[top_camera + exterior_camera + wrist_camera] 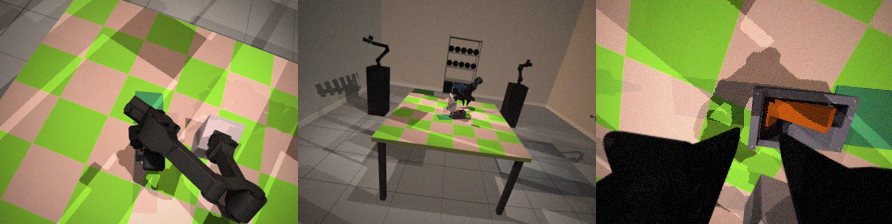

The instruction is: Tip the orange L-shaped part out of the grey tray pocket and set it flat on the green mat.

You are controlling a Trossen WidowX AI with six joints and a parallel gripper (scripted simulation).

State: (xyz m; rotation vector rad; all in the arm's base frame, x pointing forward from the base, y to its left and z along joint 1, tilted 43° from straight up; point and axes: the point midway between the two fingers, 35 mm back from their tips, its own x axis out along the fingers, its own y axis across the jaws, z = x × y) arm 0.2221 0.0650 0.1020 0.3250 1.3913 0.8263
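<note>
The orange part (808, 117) (457, 111) lies tilted in the pocket of the grey tray (752, 125) (458, 117). Its L-shaped end is at the left in the wrist view, low in the pocket. Its other end, towards the mat, is raised above the rim. My gripper (759, 135) (465, 105) is partly open and empty, above the tray and off its L-end side. In the wrist view one fingertip overlaps the pocket's near left corner. The green mat (149, 99) (443, 117) (876, 110) lies flat beside the raised end. In the top view the arm hides most of the tray and part.
A pale slanted block (217, 122) (452, 101) (768, 200) stands on the chequered table near the arm's base, to one side of the tray. Shadows and light streaks cross the table. Two other arms on black pedestals and a rack stand beyond the table.
</note>
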